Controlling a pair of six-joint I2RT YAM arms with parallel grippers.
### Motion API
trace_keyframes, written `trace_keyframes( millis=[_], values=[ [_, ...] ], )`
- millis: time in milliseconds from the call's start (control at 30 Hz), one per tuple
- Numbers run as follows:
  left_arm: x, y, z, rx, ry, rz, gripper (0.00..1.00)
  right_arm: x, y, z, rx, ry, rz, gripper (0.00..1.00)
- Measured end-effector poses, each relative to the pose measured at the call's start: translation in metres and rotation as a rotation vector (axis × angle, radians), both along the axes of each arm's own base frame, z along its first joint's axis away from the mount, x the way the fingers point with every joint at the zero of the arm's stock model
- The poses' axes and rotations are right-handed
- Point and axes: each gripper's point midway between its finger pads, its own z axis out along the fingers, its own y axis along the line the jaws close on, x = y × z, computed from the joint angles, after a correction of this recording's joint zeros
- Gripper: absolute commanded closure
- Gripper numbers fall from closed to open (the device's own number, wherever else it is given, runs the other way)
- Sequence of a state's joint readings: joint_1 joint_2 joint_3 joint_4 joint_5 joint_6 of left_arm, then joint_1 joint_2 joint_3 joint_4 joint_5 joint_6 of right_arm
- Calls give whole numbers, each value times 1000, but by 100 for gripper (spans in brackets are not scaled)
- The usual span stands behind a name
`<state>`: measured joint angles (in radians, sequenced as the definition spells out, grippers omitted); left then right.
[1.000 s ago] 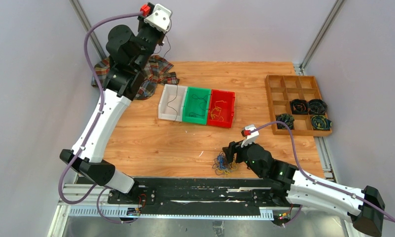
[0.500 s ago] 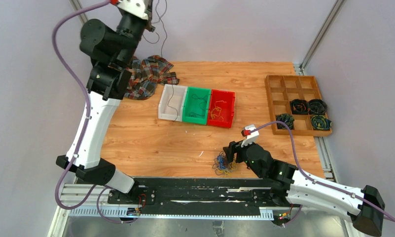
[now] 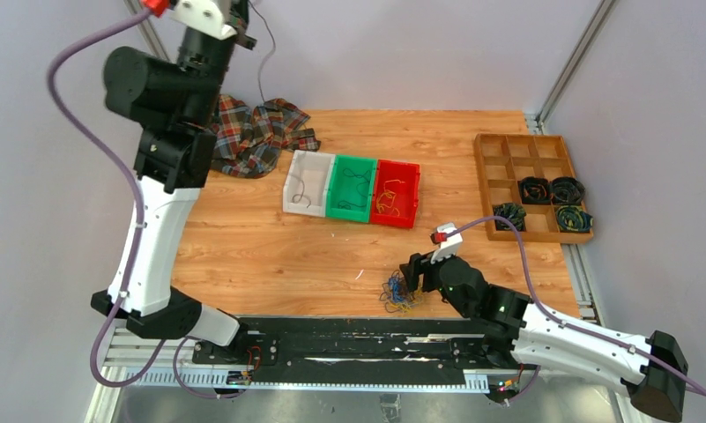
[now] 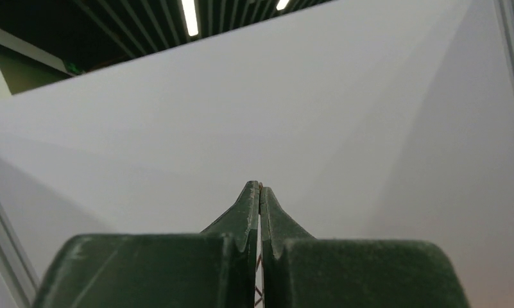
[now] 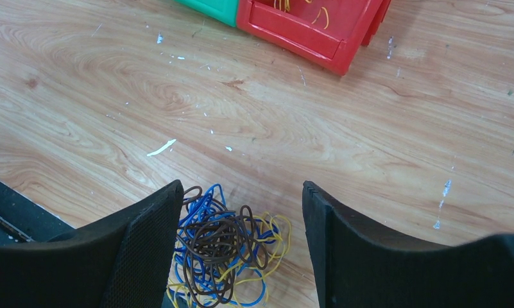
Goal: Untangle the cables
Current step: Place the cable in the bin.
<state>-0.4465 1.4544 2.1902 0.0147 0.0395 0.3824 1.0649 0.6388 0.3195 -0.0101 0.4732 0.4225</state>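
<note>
While the right gripper (image 5: 241, 186) hangs low over the table (image 5: 369, 115), we see its two fingers (image 5: 145, 244) spread wide with nothing pinched. The tangle of cables (image 5: 222, 256) sits right between them, a knotted mess of blue, brown and yellow loops. It shows right by the finger on the left of the wrist view and close to the other one. We honestly can't tell if the finger on the left touches the loops or just shades them.

Ahead of the fingertips, past a stretch of bare wood, there's the red bin (image 5: 305, 29) with a few yellow-orange bits inside. A sliver of the green bin (image 5: 215, 8) touches it. A small white scrap (image 5: 161, 148) lies just ahead of the fingertip on the left of that view.

From above, the left gripper (image 3: 241, 22) is way up high, its fingers pressed tight together on one thin dark cable (image 3: 260, 88). That cable dangles below them, down past the plaid cloth (image 3: 256, 132). In the wrist view only a little bit of it shows in the slit between the fingers. We can't make out where its lower end lands.

The white bin (image 3: 305, 183) sits well below those fingers, first in the row with the green and red ones. Well off to the side of the open fingers is a wooden tray (image 3: 521, 137) with dark coiled bundles (image 3: 536, 189) in some compartments.
</note>
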Motion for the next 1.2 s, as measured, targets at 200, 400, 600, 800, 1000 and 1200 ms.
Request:
trace_keyframes(
  millis=[200, 400, 600, 800, 1000, 1200],
  values=[
    [57, -24, -79, 113, 179, 30, 99, -9, -2, 11, -14, 42, 26, 30],
    [82, -32, -121, 175, 260, 59, 100, -18, -6, 45, 23, 72, 43, 29],
    [96, -31, -145, 235, 277, 107, 100, -30, -9, 61, 10, 123, 73, 28],
    [119, -25, -172, 283, 316, 160, 99, -35, -24, 66, -26, 137, 60, 28],
    [128, -28, -190, 301, 351, 159, 100, -38, -40, 73, -6, 108, 30, 27],
    [124, -28, -163, 261, 309, 149, 100, -36, -47, 70, -19, 108, -3, 27]
  ],
)
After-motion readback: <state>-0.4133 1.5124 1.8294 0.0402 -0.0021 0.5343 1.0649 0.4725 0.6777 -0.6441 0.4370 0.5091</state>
